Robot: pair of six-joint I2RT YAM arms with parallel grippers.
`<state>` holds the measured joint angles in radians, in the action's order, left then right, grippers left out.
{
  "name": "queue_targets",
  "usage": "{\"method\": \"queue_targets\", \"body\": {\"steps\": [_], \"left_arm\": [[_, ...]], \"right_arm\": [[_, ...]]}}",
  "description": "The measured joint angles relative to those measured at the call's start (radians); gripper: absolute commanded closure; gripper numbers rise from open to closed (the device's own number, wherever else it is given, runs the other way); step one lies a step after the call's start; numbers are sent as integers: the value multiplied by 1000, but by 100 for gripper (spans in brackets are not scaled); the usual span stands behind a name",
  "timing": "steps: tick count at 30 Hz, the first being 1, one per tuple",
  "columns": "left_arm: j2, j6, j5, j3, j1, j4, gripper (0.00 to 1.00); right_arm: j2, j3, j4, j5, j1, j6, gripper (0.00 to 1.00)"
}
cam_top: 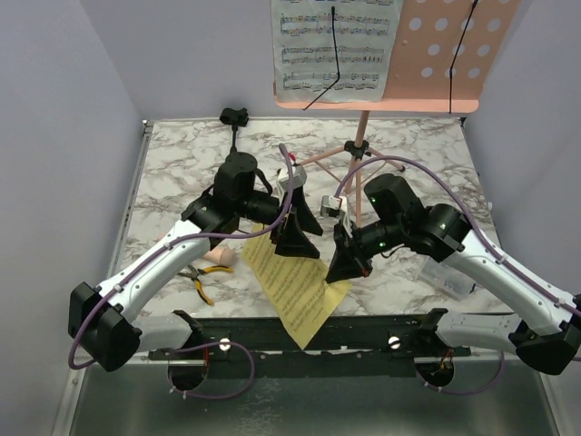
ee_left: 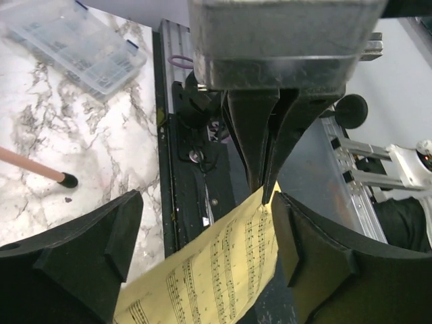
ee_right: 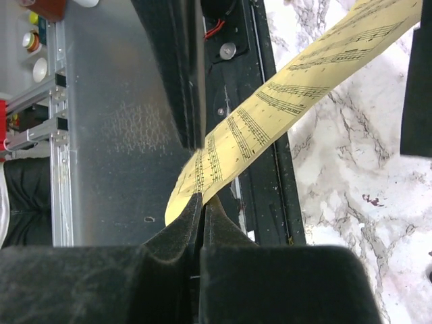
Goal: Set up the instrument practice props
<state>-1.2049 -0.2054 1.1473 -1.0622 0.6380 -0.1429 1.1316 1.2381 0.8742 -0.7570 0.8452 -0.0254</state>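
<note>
Right wrist view puts the right gripper point(ee_right: 200, 202) nearest, its fingers pressed together on one end of the yellow sheet-music page point(ee_right: 270, 128), over the marble behind the black rail point(cam_top: 363, 331) at the near edge of the table point(cam_top: 182, 163); from that pinch the page's long axis runs slantwise back over the marble and across to the left arm's side; the left gripper point(ee_left: 206, 202) has its fingers spread wide, one on either side of the page and, as far as its own wrist view shows, touching it with neither (whether the page's far end rests on the marble cannot be told); further back the pink tripod pole point(cam_top: 360, 173) rises from mid-table; farthest and highest, the pink perforated music-stand desk point(cam_top: 445, 54) carries the white page point(cam_top: 331, 45) on its left half, its right half bare. The coming move seems to turn on this: the yellow page lies low and near, the bare half lies high, far and to the right, so the right arm, the one with the grip, looks the nearer to that spot.
</note>
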Motion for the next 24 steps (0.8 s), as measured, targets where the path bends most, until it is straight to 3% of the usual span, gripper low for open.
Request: {"method": "queue_targets", "body": {"steps": [8, 14, 24], "left_arm": [[-102, -1, 81, -60, 39, -26, 28], [-111, 32, 98, -60, 61, -149, 33], [-111, 94, 60, -75, 157, -292, 64]], "right_arm": [[-8, 46, 81, -10, 0, -2, 99], [-23, 57, 146, -1, 0, 30, 99], [-32, 57, 175, -16, 0, 52, 99]]}}
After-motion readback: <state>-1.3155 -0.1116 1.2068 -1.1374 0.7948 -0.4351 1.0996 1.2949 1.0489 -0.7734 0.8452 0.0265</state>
